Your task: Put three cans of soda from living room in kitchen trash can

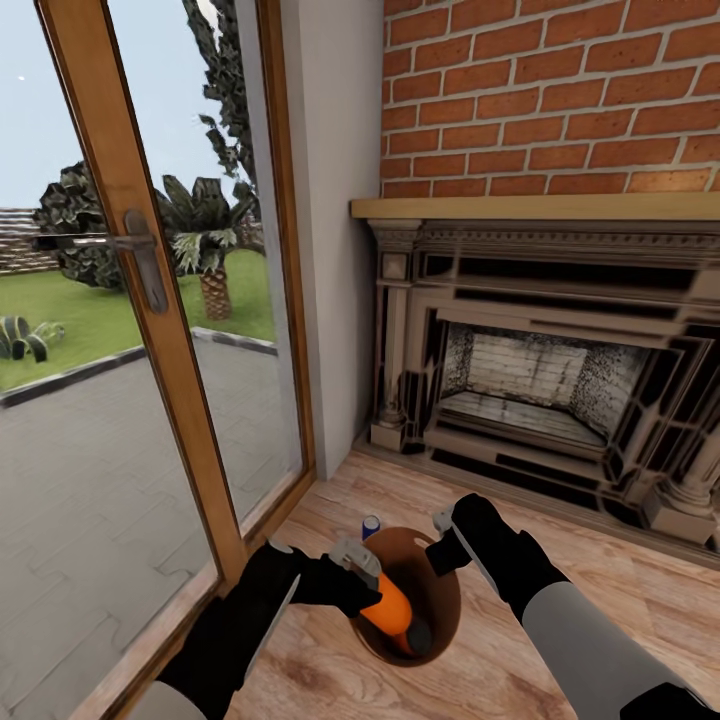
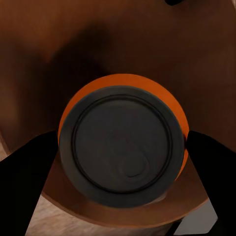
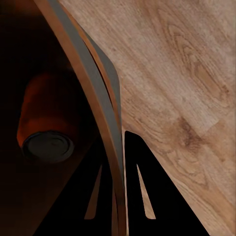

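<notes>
red brick rises above the ornate fireplace (image 1: pixel 560 370) in the living room, with the wood-framed glass door (image 1: pixel 150 300) on the robot's left and light wood floor (image 1: pixel 330 670) underfoot. the trash can (image 1: pixel 446 610), a small round bucket with a tan-brown inside, sits on the floor between the two arms. the left gripper (image 1: pixel 372 590) reaches over its rim and is clamped on an orange soda can (image 1: pixel 392 610), which lies tilted inside the bucket's mouth; in the left wrist view the can's dark grey end (image 2: pixel 123 147) faces the camera with a black finger (image 2: pixel 24 172) pressed at each side of it and the brown wall behind. the right gripper (image 1: pixel 447 530) pinches the far rim of the bucket, and in the right wrist view its two fingers (image 3: pixel 142 196) straddle the thin wall (image 3: pixel 96 98), one inside and one outside, with an orange can (image 3: pixel 46 118) lying inside. a blue soda can (image 1: pixel 371 525) stands upright on the floor just beyond the bucket, near the rim.
</notes>
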Robot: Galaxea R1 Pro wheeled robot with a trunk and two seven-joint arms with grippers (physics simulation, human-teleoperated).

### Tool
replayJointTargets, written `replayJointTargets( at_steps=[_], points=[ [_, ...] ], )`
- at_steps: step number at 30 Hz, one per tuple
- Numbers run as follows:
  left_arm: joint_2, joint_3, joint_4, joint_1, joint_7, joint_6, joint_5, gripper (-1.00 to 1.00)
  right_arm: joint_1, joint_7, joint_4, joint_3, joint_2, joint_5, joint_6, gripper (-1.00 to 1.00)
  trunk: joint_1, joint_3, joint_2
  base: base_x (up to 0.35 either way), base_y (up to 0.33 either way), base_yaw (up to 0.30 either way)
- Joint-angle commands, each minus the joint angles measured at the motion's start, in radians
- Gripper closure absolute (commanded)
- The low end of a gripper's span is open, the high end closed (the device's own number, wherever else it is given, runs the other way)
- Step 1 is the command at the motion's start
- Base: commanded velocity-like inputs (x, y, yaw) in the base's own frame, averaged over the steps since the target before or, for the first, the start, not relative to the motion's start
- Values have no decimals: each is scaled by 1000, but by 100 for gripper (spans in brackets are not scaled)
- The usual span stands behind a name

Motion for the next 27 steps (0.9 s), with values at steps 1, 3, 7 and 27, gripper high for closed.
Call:
replayJointTargets(
  at_steps=[1,3,7,27],
  points=[
    [-1,0,5,0,0,-4,0,100,0,4,0,-1,0,-17,2,100,0,0,0,0,0,0],
    [-3,0,17,0,0,-11,0,100,0,4,0,0,1,-17,2,100,0,0,0,0,0,0],
    [-7,0,30,0,1,-32,-1,100,0,4,0,0,1,-17,2,100,0,0,0,0,0,0],
    [-7,0,35,0,0,-54,0,100,0,4,-2,2,30,-16,2,100,0,0,0,0,0,0]
  ],
)
